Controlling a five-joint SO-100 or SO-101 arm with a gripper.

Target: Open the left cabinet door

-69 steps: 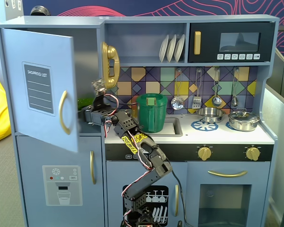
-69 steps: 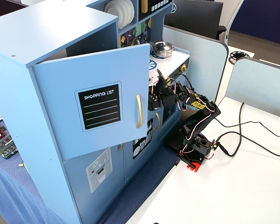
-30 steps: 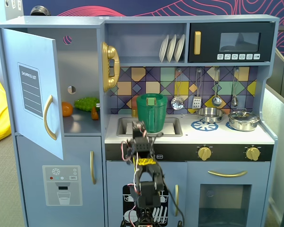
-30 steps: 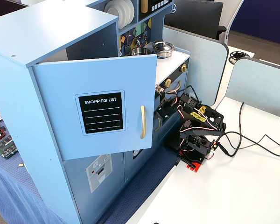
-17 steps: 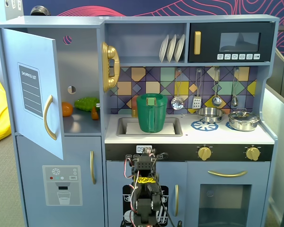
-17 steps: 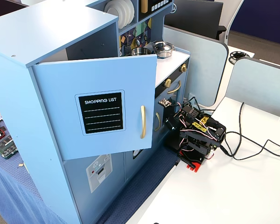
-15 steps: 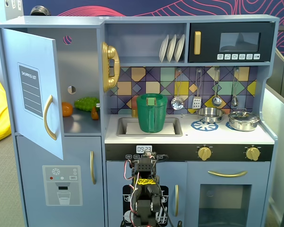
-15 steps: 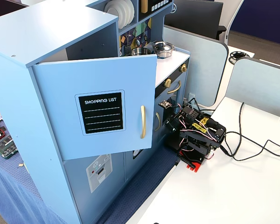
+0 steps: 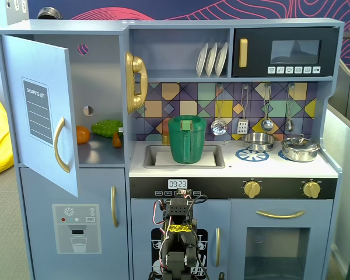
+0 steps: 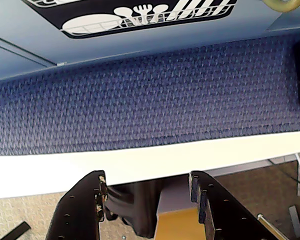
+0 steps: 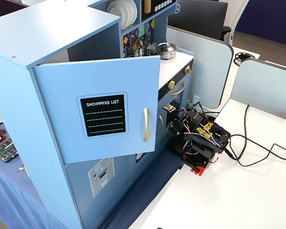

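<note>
Underneath, blue woven mat (image 10: 155, 95), apparently.

The left cabinet door (image 9: 41, 111) stands swung partly open, hinged at its left edge in a fixed view. Its black "SHOPPING LIST" panel (image 11: 104, 115) and curved gold handle (image 11: 145, 124) face outward, the shelf behind exposed.

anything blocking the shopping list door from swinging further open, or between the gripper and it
Nothing visible does. The shopping list door already hangs partly open with free space before it. The gripper is open, folded low by the dish-rack door, well clear.
</note>
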